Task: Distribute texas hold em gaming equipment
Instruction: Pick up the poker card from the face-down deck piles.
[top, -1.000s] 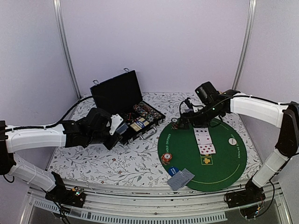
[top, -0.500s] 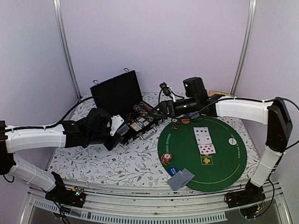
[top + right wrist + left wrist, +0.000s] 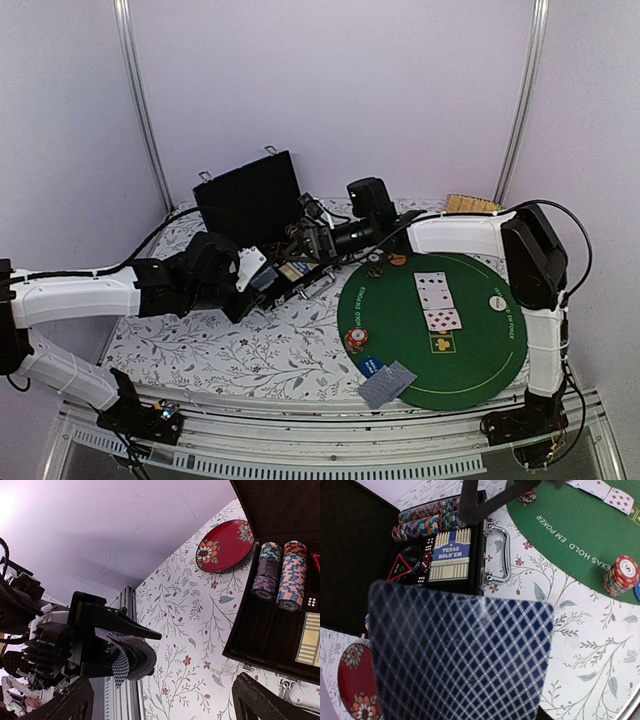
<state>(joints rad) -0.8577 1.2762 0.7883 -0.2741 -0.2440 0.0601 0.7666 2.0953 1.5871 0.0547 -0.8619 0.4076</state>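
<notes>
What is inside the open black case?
Four rows of striped poker chips, a blue Texas Hold'em box and dice. The cards in the left hand cover the near part of the case, but the right wrist view shows it.

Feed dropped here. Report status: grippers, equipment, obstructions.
Left gripper shut on card deck. Right gripper open, above open case. Chip rows exposed in case, nothing covering them.

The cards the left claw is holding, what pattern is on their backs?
Dark-blue and white diamond lattice on the cards; clearest in the left wrist view.
</notes>
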